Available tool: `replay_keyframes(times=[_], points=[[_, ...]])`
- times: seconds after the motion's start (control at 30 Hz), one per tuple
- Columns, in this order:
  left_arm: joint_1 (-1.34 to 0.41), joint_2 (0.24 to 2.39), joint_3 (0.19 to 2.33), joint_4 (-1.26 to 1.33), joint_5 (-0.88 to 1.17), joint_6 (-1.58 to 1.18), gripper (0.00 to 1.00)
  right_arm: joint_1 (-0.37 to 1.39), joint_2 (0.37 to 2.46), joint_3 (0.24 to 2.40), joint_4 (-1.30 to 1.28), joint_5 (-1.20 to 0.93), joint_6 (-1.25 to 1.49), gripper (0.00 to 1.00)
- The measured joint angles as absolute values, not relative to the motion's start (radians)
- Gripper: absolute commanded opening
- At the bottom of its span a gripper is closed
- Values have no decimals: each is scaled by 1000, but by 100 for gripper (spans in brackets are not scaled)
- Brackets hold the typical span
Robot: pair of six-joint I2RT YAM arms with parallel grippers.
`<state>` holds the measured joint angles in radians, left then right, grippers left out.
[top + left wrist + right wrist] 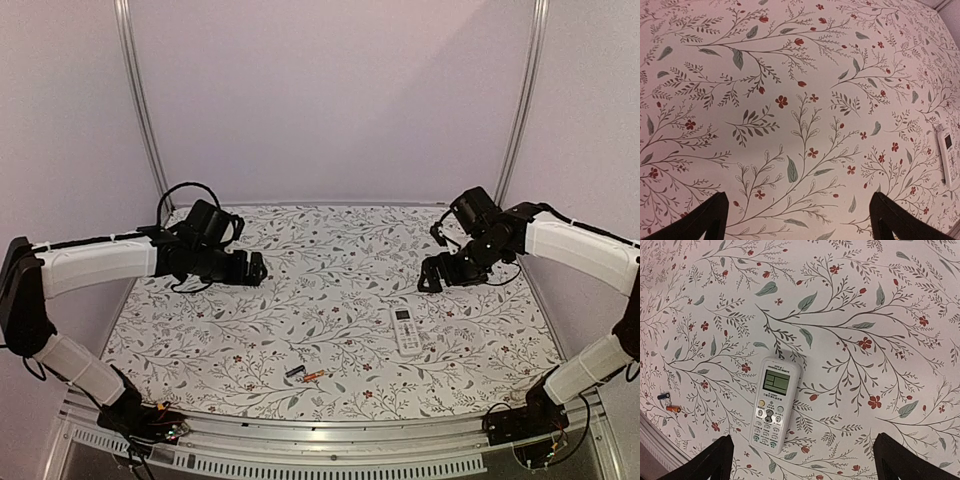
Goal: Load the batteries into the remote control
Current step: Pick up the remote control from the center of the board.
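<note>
I see the left arm's black two-finger gripper (pixel 256 268) hanging over the left part of the white floral-printed tablecloth (pixel 330 250), fully released. In its wrist view the two dark fingers (pixel 705 220) stand wide apart with only cloth between them. The right arm's black two-finger gripper (pixel 430 276) is likewise spread wide and holds nothing. It hovers over the right part of the cloth, and the remote control shows between its fingers (pixel 900 460) in its wrist view.

The small white rectangular bar remote control (pixel 409 329) lies flat on the cloth on the right side, nearer the arm bases than the right gripper and not touched by it. It is face up (I can read the little display and the buttons (pixel 774 405) from the right wrist), with the display end pointing away from the bases. Its edge also shows at the far right of the left wrist view (pixel 948 155).

The tiny dark grey-black cylindrical battery (pixel 294 371) and the tiny orange-red cylindrical battery (pixel 314 376) lie loose near the front edge, left of the remote. They sit just beside each other with a slight gap, dark (pixel 663 396) and orange (pixel 673 409), well apart from both grippers.
</note>
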<state>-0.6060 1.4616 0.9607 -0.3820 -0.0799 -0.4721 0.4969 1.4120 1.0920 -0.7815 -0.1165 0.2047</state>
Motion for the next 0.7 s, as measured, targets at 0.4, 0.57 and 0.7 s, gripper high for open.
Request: replay_keyframes(times=[0.4,0.57,0.7], points=[[-607,1346,918,-379,-116,-490,99,675,1604,1223,-953,-76,238,99],[-608,1328,889,-379,-121,-498,100,721,1679,1244,-971,-72,270,99],[-608,1317,868,-379,-121,-509,99,728,1739,1253,-973,-64,291,99]])
